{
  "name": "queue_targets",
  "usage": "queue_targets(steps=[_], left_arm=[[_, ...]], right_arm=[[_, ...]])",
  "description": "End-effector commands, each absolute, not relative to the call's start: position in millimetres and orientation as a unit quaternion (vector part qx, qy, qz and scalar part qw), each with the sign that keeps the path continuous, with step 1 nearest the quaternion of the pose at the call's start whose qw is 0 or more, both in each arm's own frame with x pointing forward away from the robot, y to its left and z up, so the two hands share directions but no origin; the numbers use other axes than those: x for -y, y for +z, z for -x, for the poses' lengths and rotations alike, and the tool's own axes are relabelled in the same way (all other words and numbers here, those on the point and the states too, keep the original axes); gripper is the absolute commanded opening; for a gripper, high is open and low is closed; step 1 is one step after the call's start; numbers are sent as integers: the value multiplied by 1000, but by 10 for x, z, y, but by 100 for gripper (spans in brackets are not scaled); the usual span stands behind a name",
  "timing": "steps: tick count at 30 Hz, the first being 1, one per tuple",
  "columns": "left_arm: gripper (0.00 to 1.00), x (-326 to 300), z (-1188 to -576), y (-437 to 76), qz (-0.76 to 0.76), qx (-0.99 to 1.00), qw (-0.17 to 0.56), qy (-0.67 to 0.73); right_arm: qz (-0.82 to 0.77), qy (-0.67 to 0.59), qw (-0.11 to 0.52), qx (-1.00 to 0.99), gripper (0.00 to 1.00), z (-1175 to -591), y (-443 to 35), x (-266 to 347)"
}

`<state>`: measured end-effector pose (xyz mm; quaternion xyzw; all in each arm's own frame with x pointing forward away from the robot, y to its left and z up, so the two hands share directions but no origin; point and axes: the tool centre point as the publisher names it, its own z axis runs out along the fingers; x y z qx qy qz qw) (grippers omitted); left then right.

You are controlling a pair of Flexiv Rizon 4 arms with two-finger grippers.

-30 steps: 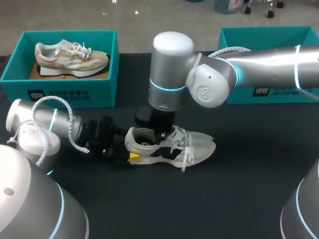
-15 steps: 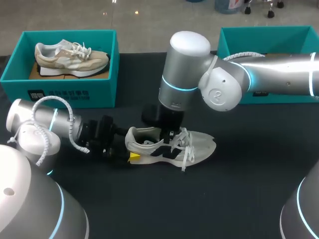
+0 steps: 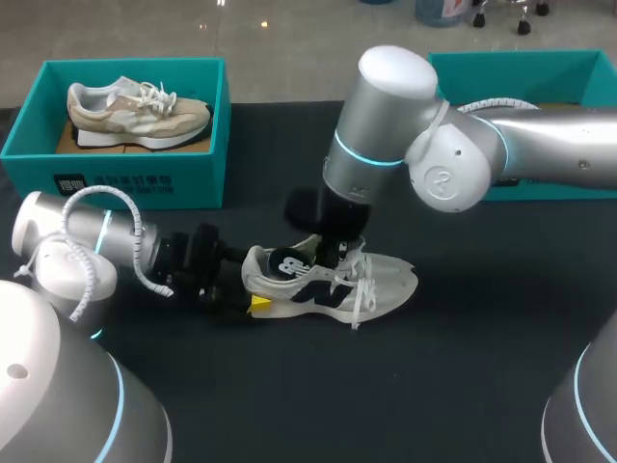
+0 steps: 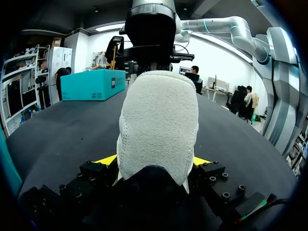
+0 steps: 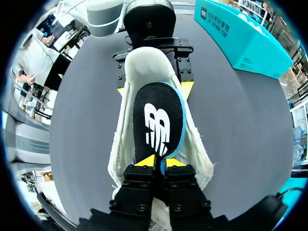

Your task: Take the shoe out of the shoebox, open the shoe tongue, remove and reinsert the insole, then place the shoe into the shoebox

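A white shoe (image 3: 376, 282) with dark side marks lies on the black table, toe pointing right. My left gripper (image 3: 253, 285) grips its heel from both sides; in the left wrist view the heel (image 4: 159, 120) fills the space between the yellow tips of that gripper (image 4: 155, 161). My right gripper (image 3: 333, 253) stands over the shoe's opening, shut on the middle of a black insole (image 3: 287, 266). In the right wrist view the insole (image 5: 158, 122), black with a white logo and a blue edge, rises out of the shoe (image 5: 144, 62) from my right gripper (image 5: 157, 162).
A teal shoebox (image 3: 29, 145) at the back left holds a beige shoe (image 3: 135, 111). A second teal box (image 3: 521, 68) stands at the back right, partly behind my right arm. Bare black tabletop lies in front of the shoe.
My right arm has moved right and upward, and the black insole has come up out of the shoe's opening. The left arm and the shoe have stayed in place.
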<state>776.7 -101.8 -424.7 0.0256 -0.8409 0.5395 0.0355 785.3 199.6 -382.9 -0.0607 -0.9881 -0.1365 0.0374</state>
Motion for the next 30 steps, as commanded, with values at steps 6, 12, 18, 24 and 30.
queue_targets(steps=[6,12,18,24,30], left_arm=[[0,999,-7771,-4292,-25,842,36,537],[0,999,-7771,-4292,-25,842,36,537],[0,999,-7771,-4292,-25,842,36,537],[0,999,-7771,-4292,-25,842,36,537],[0,999,-7771,-4292,-25,842,36,537]], right_arm=[[59,-183,19,981,0,-7859,-3607,-1869],[33,-207,16,978,0,-7910,-3467,-2094],[18,-220,26,975,0,-7953,-3384,-2326],[8,-234,31,972,0,-8026,-3301,-2532],[1,-242,35,970,0,-8059,-3285,-2643]])
